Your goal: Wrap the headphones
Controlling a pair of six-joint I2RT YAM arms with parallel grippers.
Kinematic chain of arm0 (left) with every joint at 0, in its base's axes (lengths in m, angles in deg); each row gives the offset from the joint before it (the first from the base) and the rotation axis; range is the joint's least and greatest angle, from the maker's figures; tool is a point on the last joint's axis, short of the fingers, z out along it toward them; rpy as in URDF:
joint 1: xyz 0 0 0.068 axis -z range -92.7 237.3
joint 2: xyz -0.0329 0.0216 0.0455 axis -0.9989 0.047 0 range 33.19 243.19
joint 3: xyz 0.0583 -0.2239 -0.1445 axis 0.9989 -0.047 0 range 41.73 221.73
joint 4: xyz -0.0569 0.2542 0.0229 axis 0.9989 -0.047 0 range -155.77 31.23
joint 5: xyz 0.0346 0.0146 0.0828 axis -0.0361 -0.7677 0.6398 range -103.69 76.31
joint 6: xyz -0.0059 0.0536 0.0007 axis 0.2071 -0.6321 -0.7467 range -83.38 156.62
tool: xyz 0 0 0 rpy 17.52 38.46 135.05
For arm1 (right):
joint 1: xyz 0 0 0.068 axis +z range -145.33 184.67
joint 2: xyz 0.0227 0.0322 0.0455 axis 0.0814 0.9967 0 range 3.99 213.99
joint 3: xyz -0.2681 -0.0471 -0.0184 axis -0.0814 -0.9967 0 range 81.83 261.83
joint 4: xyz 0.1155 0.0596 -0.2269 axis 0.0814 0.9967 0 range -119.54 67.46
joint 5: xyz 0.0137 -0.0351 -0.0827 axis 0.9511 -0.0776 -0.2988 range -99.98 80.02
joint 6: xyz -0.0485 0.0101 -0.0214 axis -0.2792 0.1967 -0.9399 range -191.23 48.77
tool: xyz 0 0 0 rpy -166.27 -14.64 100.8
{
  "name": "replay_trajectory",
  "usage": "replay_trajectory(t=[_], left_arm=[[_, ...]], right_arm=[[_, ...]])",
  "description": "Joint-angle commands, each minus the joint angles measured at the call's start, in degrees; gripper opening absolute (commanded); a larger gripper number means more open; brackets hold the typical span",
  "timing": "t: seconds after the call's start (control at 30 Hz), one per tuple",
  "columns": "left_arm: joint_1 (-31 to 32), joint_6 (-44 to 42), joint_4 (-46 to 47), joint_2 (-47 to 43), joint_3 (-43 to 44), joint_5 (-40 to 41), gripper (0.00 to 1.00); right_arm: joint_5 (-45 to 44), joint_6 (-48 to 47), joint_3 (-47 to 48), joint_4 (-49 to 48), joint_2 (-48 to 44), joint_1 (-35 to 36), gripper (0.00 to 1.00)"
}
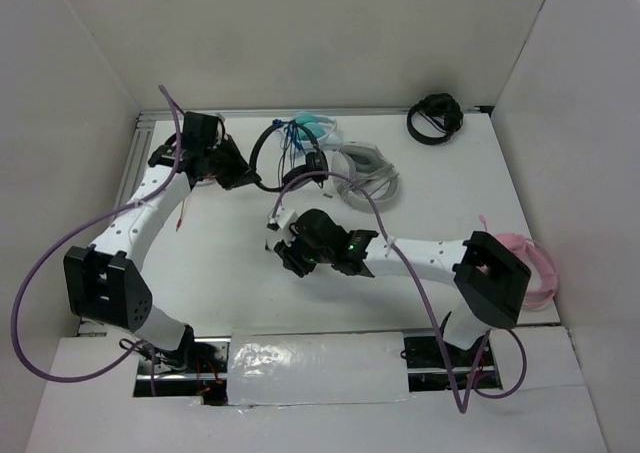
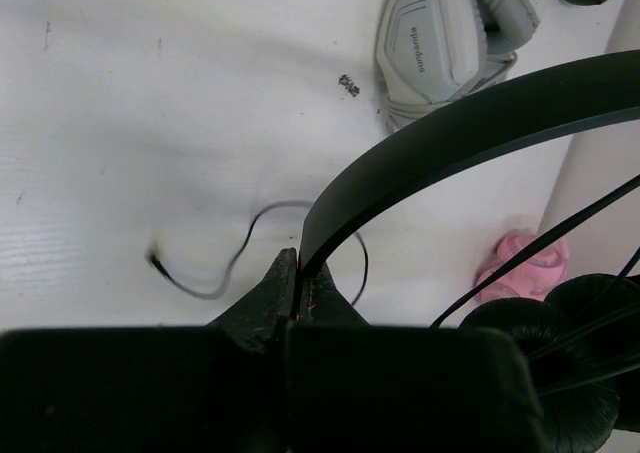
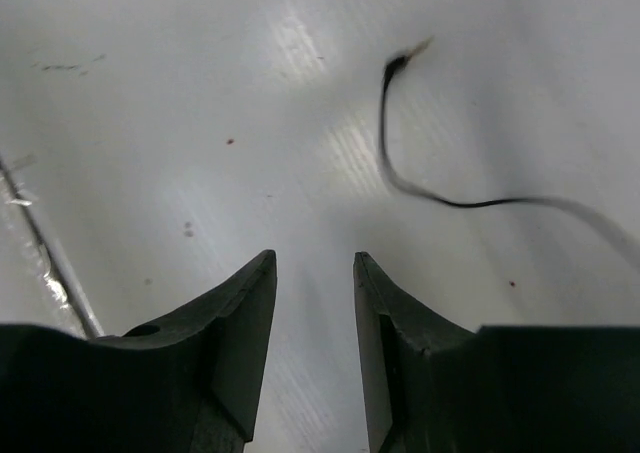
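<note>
Am pinching headphones [image 2: 470, 123] by light, stiff headband in left gripper [image 2: 297, 273]; right gripper [image 3: 312, 273] hanging unclenched above limp, thin cable [image 3: 400, 185]. Judging plug end best hold.

White table [image 1: 230, 263], surface faintly speckled. Lying on it: grey-white headset [image 1: 368, 173], mid-back; teal headset [image 1: 318, 126], at the back edge; bundled black headset [image 1: 436, 119], far right corner; pink headphones [image 1: 535, 273], right edge; loose end of thin black cable [image 3: 383, 133], near centre.

White arm links [image 1: 135, 218], black joints and jaws, purple cables [image 1: 19, 308].
</note>
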Motion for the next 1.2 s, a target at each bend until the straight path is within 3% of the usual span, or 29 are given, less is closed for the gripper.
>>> replay_trajectory(t=[0.0,0.33,0.43,0.67,0.8,0.83,0.87,0.93,0.97,1.17], left_arm=[[-0.45,-0.08,4.52,-4.30,1.50,-7.17,0.00],[-0.89,1.14,3.82,-9.39,2.38,-5.42,0.00],[-0.89,1.49,3.29,-10.54,3.44,-5.95,0.00],[-0.80,-0.08,3.38,-14.05,5.46,-9.46,0.00],[-0.54,-1.13,3.29,-16.33,5.99,-10.16,0.00],[-0.37,-1.49,3.38,-16.69,5.90,-10.25,0.00],[-0.10,-1.58,3.47,-17.04,5.73,-10.08,0.00],[0.16,-1.58,3.38,-17.39,5.38,-9.56,0.00],[0.25,-1.58,3.29,-17.31,5.37,-9.47,0.00],[0.34,-1.23,2.86,-17.39,5.73,-9.73,0.00]], right_arm=[[-8.55,4.31,-4.17,-13.59,-3.92,-0.31,0.44],[-16.98,9.05,-19.01,-24.33,-16.03,-0.40,0.50],[-19.19,11.69,-24.63,-31.62,-18.77,-0.58,0.53],[-20.24,7.74,-25.80,-39.71,-15.01,-1.89,0.56],[-12.54,10.37,-26.85,-47.34,-10.53,-5.67,0.61],[-11.12,10.73,-26.85,-48.50,-9.82,-5.85,0.65],[-9.80,10.99,-26.77,-49.12,-9.12,-5.94,0.77],[-6.55,11.17,-25.10,-49.13,-6.74,-5.76,0.81],[-5.14,11.26,-24.40,-49.04,-6.04,-5.59,0.99],[-4.06,13.89,-22.46,-51.50,-1.21,-4.97,1.00]])
